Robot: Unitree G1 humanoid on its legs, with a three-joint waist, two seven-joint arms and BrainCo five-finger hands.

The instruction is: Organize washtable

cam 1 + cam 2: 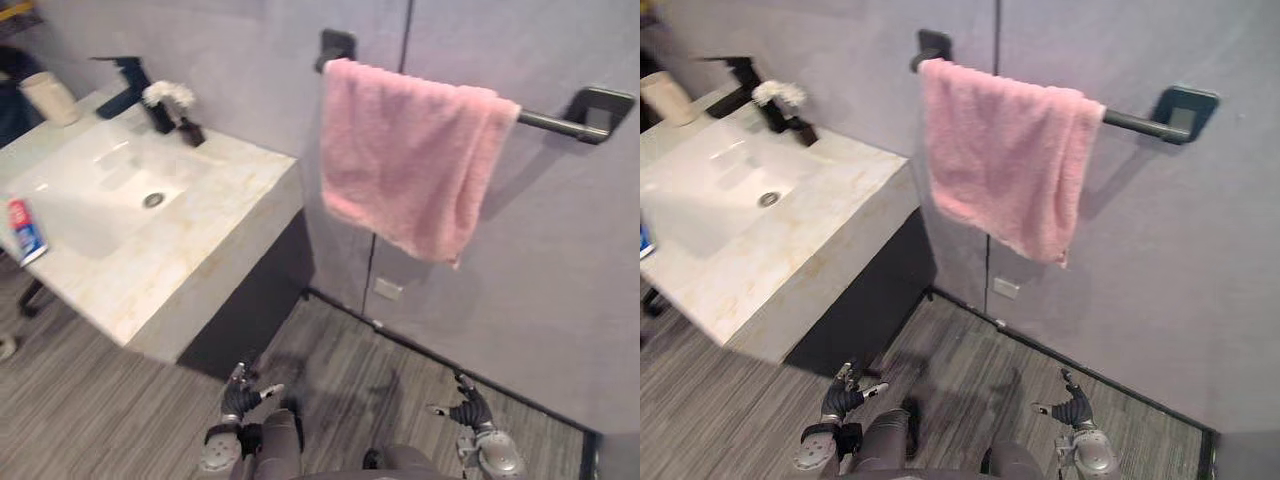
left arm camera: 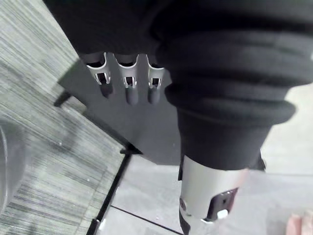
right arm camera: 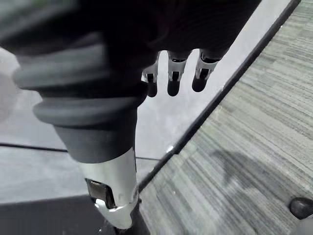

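Hands: left hand [image 1: 240, 401], right hand [image 1: 470, 409] hanging low, fingers relaxed, empty.
Washtable [image 1: 205, 245]: lying at ten o'clock, left hand being nearer.

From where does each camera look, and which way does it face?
Left eye view: on the head, facing down at the washtable, pink towel and floor; left hand and right hand low in front.
Right eye view: beside it, same direction, scene slightly shifted.
Left wrist view: on the left wrist, along open fingers toward the floor.
Right wrist view: on the right wrist, along open fingers toward floor and wall.
Shared: both eyes share everything; wrist views share the floor.
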